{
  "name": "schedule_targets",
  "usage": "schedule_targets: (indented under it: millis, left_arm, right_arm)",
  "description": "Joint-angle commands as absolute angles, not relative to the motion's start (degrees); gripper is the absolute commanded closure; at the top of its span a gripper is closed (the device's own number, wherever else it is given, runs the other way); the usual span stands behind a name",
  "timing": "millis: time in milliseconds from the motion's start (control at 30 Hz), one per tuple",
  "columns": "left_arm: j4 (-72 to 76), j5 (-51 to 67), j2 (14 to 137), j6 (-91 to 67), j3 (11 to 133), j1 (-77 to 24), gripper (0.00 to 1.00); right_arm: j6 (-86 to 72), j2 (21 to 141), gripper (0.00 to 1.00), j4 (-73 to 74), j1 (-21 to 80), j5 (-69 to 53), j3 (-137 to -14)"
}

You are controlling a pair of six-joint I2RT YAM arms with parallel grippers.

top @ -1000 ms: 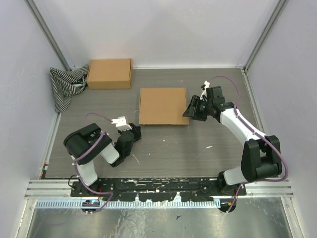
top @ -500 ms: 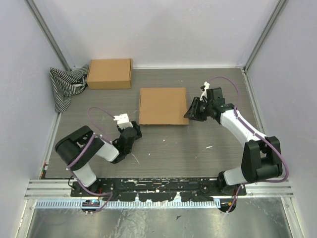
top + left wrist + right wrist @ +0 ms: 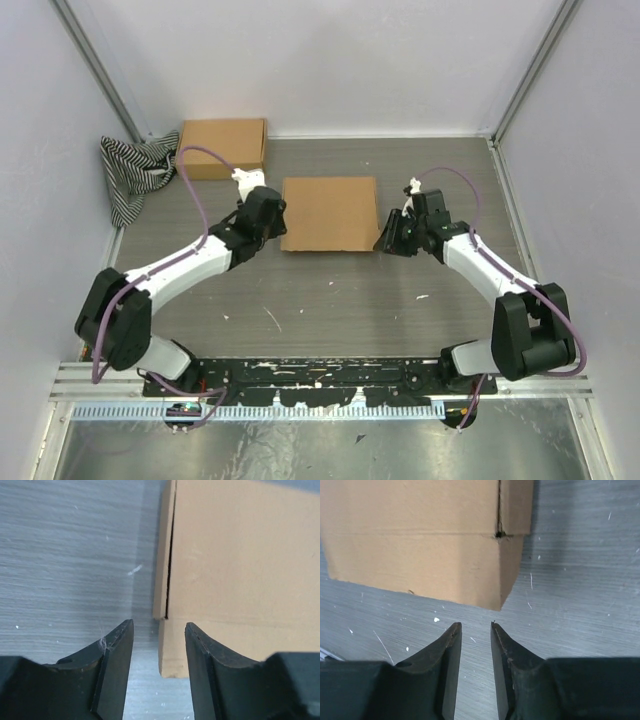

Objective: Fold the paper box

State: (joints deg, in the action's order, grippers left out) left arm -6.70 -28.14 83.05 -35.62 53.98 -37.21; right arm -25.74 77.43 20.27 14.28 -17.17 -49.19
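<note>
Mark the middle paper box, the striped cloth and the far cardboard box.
paper box [image 3: 330, 213]: top view, centre of its top panel.
striped cloth [image 3: 135, 172]: top view, middle of the crumpled heap.
far cardboard box [image 3: 222, 148]: top view, centre of its top.

Left arm [image 3: 185, 265], right arm [image 3: 480, 262] — white links, black joints; purple cables [image 3: 193, 200]; black tapered fingers [image 3: 116, 665].
</note>
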Motion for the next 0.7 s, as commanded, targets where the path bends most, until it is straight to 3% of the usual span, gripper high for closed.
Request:
schedule_targets:
  millis: [0, 300, 667]
  left_arm:
    - [-21.39, -19.57, 88.60, -33.40, 58.31, -37.44, 0.47]
    - [-20.92, -18.86, 92.13, -34.16, 58.61, -37.42, 0.44]
    - [-20.59, -18.25, 92.68, -34.24, 59.77, -37.44, 0.43]
  right_arm:
    - [-27.07, 76.19, 0.63, 16.20, 14.34, -18.78, -48.13]
    - [-26.52, 76.15, 0.55, 16.53, 14.33, -17.59, -48.70]
    - [-25.73, 76.68, 0.55, 16.95, 14.32, -17.49, -49.99]
